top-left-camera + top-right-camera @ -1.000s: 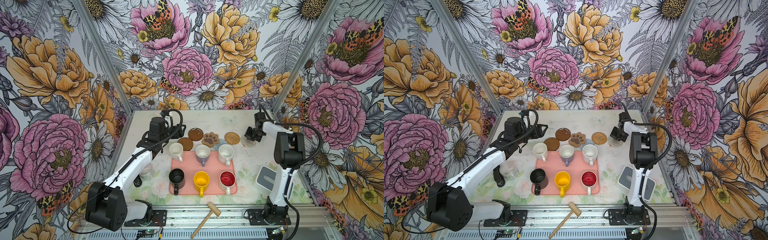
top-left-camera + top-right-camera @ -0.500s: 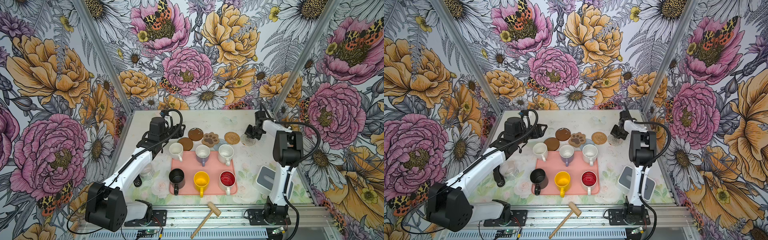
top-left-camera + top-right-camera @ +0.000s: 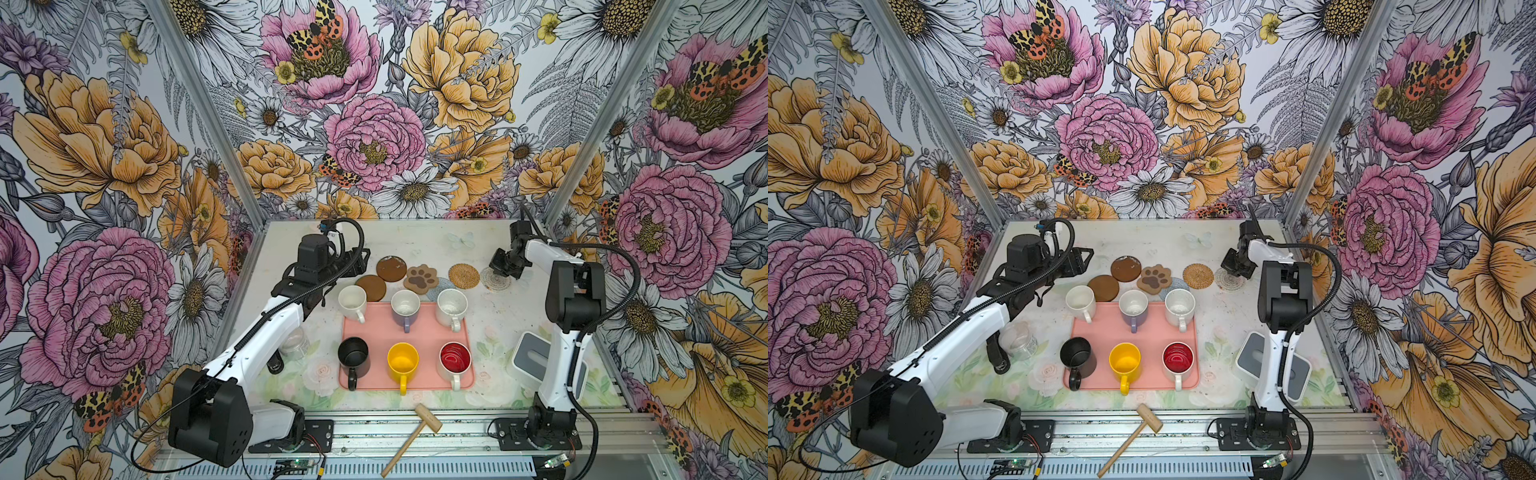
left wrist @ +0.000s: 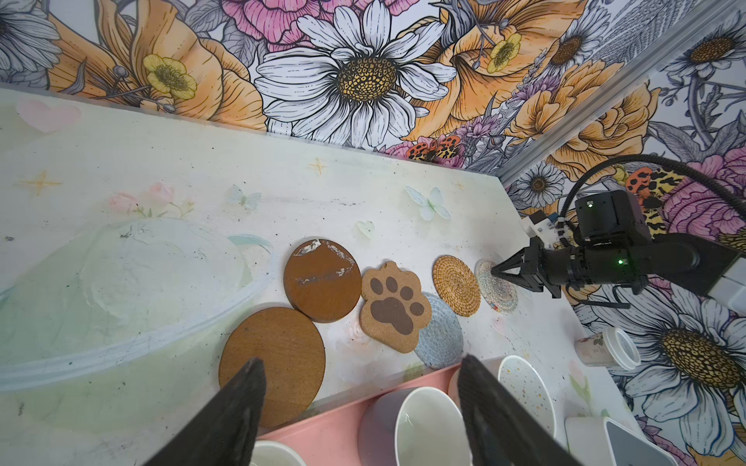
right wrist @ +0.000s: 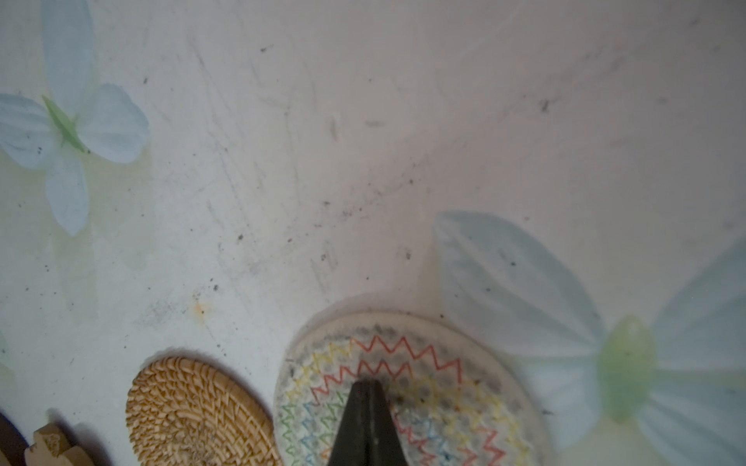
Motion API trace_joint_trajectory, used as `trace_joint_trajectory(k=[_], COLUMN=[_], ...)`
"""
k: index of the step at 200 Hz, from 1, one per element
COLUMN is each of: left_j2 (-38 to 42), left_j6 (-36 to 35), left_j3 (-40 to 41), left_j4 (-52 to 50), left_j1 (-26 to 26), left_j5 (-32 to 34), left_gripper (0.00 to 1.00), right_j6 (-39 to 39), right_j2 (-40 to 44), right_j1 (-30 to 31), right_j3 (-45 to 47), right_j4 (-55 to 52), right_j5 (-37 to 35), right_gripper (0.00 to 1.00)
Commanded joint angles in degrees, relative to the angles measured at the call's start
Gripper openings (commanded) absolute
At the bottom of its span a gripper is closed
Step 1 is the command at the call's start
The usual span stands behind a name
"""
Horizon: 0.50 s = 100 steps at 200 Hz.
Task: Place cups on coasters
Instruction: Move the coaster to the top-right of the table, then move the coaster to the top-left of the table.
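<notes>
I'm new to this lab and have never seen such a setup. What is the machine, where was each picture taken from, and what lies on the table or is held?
Two robot arms are bolted at the front of the table, each ending in a claw. Two pictures look down from overhead, side by side; the other two come from cameras on the arms' wrists. Six mugs stand on or beside a pink tray; behind it lie six coasters, none bearing a mug. A wooden mallet lies in front. The left claw is open and empty. The right claw is shut, its tip down at the pale woven coaster, holding nothing.
</notes>
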<state>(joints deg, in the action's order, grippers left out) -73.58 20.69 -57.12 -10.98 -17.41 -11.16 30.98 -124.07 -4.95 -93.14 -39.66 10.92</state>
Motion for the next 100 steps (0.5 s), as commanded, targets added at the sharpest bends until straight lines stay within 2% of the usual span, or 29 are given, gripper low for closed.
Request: trace_joint_trajectory(k=[1,56,100], left_j2=[1.4,0.1,-5.6], left_j6=[0.0,-0.8,-3.0], left_j3=[-1.5,-2.0,-6.5], left_j4=[0.3,2.8,0.6], left_j1=[-0.4,-0.3,0.1], left_j5=[1.1,-0.1,1.7], left_gripper=[0.77,0.77,0.76], right_j6=[0.0,1.5,2.5], right_j2=[3.5,14.3,27.5], right_j1=[-0.2,0.4,3.8], right_j3=[0.6,1.5,5.3], right_j4=[0.6,0.6,0.9], right_j5=[0.8,4.7,1.0], right_gripper=[0.0,0.0,0.0])
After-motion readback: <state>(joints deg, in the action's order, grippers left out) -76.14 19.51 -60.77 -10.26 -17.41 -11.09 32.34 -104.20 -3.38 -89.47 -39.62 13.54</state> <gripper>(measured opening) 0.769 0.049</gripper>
